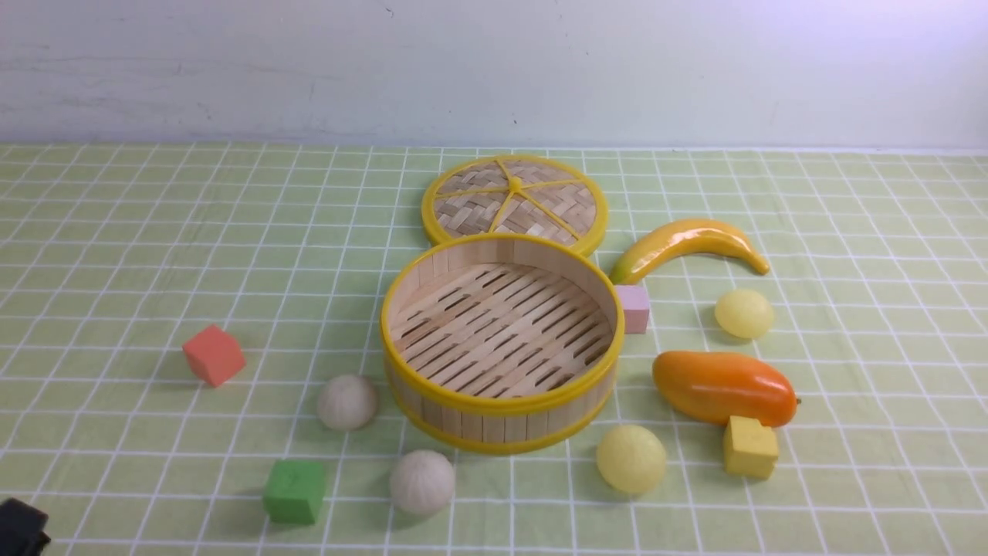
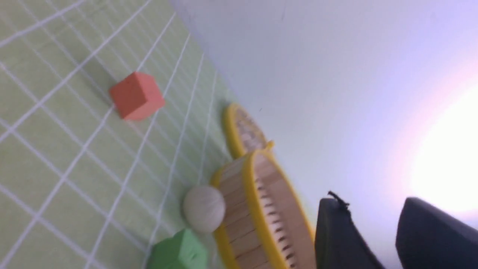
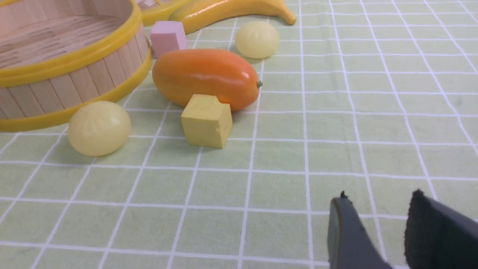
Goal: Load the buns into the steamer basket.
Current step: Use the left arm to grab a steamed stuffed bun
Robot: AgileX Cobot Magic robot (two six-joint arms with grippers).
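The empty steamer basket (image 1: 494,407) stands mid-table. Two off-white buns (image 1: 346,402) (image 1: 421,482) lie on the cloth at its front left. Two pale yellow buns sit on its right, one in front (image 1: 631,459), one farther back (image 1: 743,313). My left gripper (image 2: 369,203) hangs open and empty, off to the left of the basket (image 2: 239,209) and an off-white bun (image 2: 204,209); in the front view only a black corner of it (image 1: 19,529) shows. My right gripper (image 3: 379,200) is open over bare cloth, well short of the nearer yellow bun (image 3: 99,128).
The woven lid (image 1: 515,202) lies behind the basket. A banana (image 1: 687,243), pink cube (image 1: 634,308), mango (image 1: 723,388) and yellow cube (image 1: 749,447) crowd the right side. A red cube (image 1: 214,354) and green cube (image 1: 294,491) sit on the left.
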